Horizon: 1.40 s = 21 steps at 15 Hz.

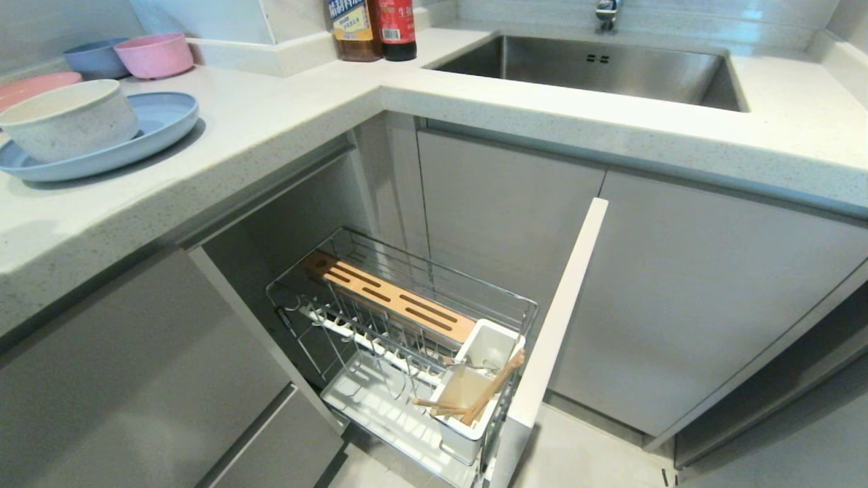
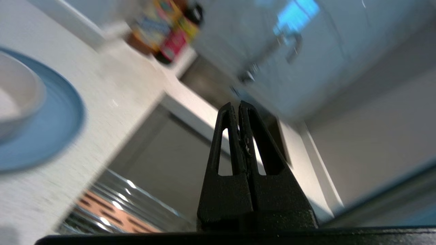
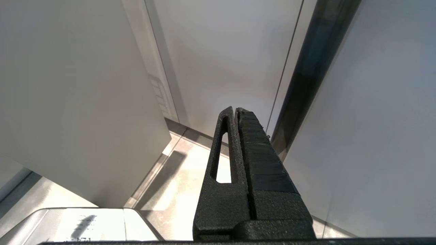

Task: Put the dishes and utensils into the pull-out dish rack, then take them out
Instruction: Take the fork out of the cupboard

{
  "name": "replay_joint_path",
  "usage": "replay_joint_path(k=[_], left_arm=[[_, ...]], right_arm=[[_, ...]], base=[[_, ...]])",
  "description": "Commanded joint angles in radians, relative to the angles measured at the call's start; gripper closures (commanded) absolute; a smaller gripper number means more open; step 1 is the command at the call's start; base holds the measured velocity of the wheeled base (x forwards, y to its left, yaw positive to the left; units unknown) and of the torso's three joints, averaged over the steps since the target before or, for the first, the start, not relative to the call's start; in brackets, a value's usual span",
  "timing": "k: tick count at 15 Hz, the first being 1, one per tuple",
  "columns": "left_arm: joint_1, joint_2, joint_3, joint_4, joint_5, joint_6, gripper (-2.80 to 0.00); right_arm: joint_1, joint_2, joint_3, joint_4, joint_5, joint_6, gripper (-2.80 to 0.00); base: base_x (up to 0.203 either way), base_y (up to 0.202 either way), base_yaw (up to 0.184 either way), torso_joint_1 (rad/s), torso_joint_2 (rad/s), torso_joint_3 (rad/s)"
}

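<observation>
Head view high over counter [image 1: 285,156] and rack [image 1: 407,339], left wrist view sharing both, right wrist view low toward cabinets

We are holding our left black gripper [image 2: 238,107] closed and empty, level with the speckled white countertop [image 2: 112,102]; our right black gripper [image 3: 235,110] is hanging closed below it.

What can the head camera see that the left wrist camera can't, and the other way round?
Only the head view shows the white utensil holder with the chopsticks in it, the sink, and the pink bowl. Only the left wrist view shows the left end effector, shut and empty. Both show the off-white bowl on the light-blue plate, the bottles, and the rack's slotted wooden strip.
</observation>
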Motion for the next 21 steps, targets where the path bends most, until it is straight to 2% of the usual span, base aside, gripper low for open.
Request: replay_joint_path(k=[1, 2, 3, 7, 8, 12, 15, 21], left_arm=[[-0.111, 0.011, 0.026, 0.033, -0.001, -0.004, 0.00], [-0.171, 0.033, 0.039, 0.073, -0.001, -0.008, 0.00], [-0.201, 0.073, 0.050, 0.103, -0.002, -0.019, 0.00], [-0.264, 0.215, 0.092, 0.127, 0.016, -0.114, 0.00], [-0.292, 0.250, 0.104, 0.127, 0.041, -0.138, 0.00], [-0.420, 0.408, 0.145, 0.135, 0.220, -0.257, 0.00], [-0.444, 0.505, 0.170, 0.139, 0.286, -0.380, 0.00], [-0.431, 0.623, 0.205, 0.181, 0.290, -0.500, 0.00]], right_arm=[[0.000, 0.001, 0.001, -0.001, 0.000, 0.000, 0.00], [0.000, 0.001, 0.002, 0.001, 0.000, 0.000, 0.00], [0.000, 0.001, 0.002, -0.001, 0.000, 0.000, 0.00], [0.000, 0.001, 0.002, -0.001, 0.000, 0.000, 0.00], [0.000, 0.001, 0.002, -0.001, 0.000, 0.000, 0.00], [0.000, 0.001, 0.002, -0.001, 0.000, 0.000, 0.00], [0.000, 0.001, 0.002, -0.001, 0.000, 0.000, 0.00], [0.000, 0.001, 0.002, 0.000, 0.000, 0.000, 0.00]], base=[[0.000, 0.000, 0.000, 0.000, 0.00, 0.000], [0.000, 0.000, 0.000, 0.000, 0.00, 0.000], [0.000, 0.000, 0.000, 0.000, 0.00, 0.000], [0.000, 0.000, 0.000, 0.000, 0.00, 0.000], [0.000, 0.000, 0.000, 0.000, 0.00, 0.000], [0.000, 0.000, 0.000, 0.000, 0.00, 0.000], [0.000, 0.000, 0.000, 0.000, 0.00, 0.000], [0.000, 0.000, 0.000, 0.000, 0.00, 0.000]])
